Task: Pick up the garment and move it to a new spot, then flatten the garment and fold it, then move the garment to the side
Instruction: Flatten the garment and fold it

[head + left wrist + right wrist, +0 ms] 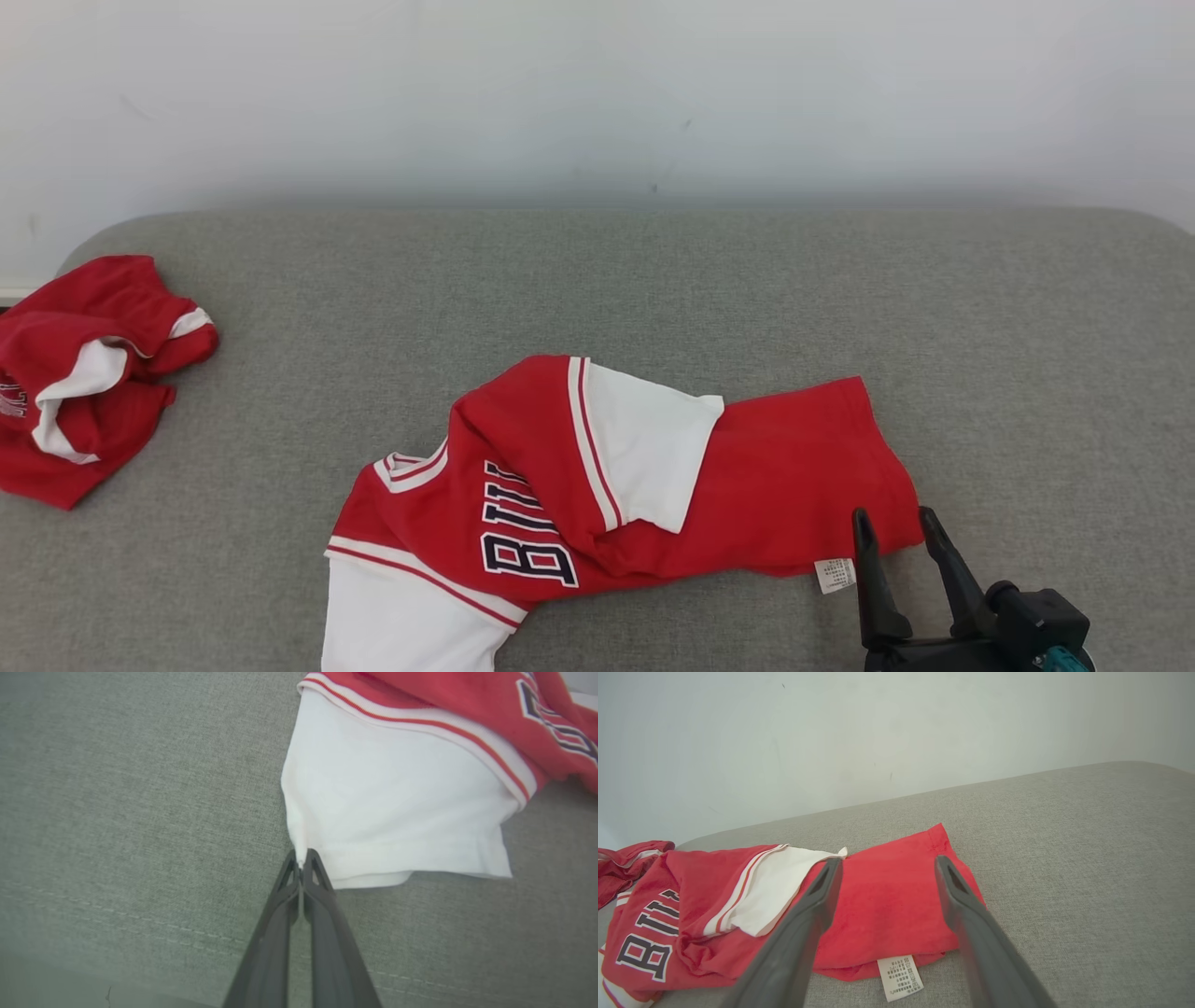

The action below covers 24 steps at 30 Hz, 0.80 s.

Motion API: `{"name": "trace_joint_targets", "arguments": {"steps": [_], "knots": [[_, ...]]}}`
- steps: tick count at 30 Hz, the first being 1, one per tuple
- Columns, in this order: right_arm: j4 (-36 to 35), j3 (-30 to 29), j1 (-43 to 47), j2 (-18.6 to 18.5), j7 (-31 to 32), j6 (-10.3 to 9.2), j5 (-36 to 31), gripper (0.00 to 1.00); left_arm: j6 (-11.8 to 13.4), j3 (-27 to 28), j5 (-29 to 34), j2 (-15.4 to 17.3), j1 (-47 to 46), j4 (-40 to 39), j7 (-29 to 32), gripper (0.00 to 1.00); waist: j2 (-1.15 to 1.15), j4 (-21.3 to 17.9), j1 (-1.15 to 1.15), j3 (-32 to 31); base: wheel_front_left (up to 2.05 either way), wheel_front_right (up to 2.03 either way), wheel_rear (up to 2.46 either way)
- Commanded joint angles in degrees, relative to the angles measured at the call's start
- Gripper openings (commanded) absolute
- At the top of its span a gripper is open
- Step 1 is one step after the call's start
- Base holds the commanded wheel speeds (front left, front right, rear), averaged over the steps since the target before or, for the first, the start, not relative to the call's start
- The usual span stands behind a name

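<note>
The garment [775,485], a red jersey with white sleeves and dark lettering, lies crumpled on the grey cushion [653,280] at front centre. My left gripper [302,856] is shut on the corner of its white sleeve [397,802], and a thin sliver of white cloth shows between the fingertips. The right gripper [892,515] stands open at the garment's red hem, just right of a small white care label [834,575]. In the right wrist view the open right gripper [888,862] hovers over the red hem [887,905], with the label [900,977] low between the fingers.
A second red and white garment [84,373] lies bunched at the cushion's far left edge; it also appears as a red bunch [621,863] in the right wrist view. A pale wall [597,93] rises behind the cushion. Bare grey fabric stretches right of the jersey.
</note>
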Motion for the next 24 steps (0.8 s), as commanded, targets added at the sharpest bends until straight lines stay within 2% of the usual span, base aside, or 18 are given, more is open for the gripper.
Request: {"name": "trace_joint_targets", "arguments": {"steps": [1, 2, 9, 13, 20, 24], "knots": [[-0.1, 0.1, -0.3, 0.2, -0.3, -0.13, -0.1, 1.00, 1.0, 0.4, 0.2, -0.1, 0.2, -0.4, -1.0, 0.85, 0.00, -0.6, 0.01, -0.2, 0.00, 0.00, 0.00], [-0.1, -0.1, -0.2, 0.2, -0.3, -0.13, -0.1, 1.00, 1.4, 0.9, 0.0, -0.1, -0.1, -1.1, -1.6, 1.00, 0.00, -0.7, 0.01, -0.3, 0.00, 0.00, 0.00], [-0.3, -0.7, 0.3, 0.2, -0.3, -0.13, 0.0, 1.00, 2.9, 2.0, 3.4, 3.2, -2.6, -9.6, -3.5, 1.00, 0.00, -2.0, 0.01, -0.2, 0.00, 0.00, 0.00], [-0.3, -0.5, -0.3, 0.2, -0.3, -0.13, 0.4, 1.00, 3.3, 1.1, 5.5, 5.1, -6.1, -16.1, -0.7, 1.00, 0.00, -2.9, 0.01, 0.2, 0.00, 0.00, 0.00], [0.8, 1.3, -1.9, 0.1, -0.3, -0.13, 1.3, 1.00, -0.2, -1.2, 8.1, 10.8, -16.3, -20.5, 6.3, 1.00, 0.00, -6.5, 0.01, 1.6, 0.00, 0.00, 0.00], [1.1, 1.6, -3.0, 0.1, -0.3, -0.13, 1.7, 1.00, -2.1, -1.5, 7.7, 12.3, -21.6, -19.9, 8.7, 1.00, 0.00, -8.7, 0.01, 2.6, 0.00, 0.00, 0.00]]}}
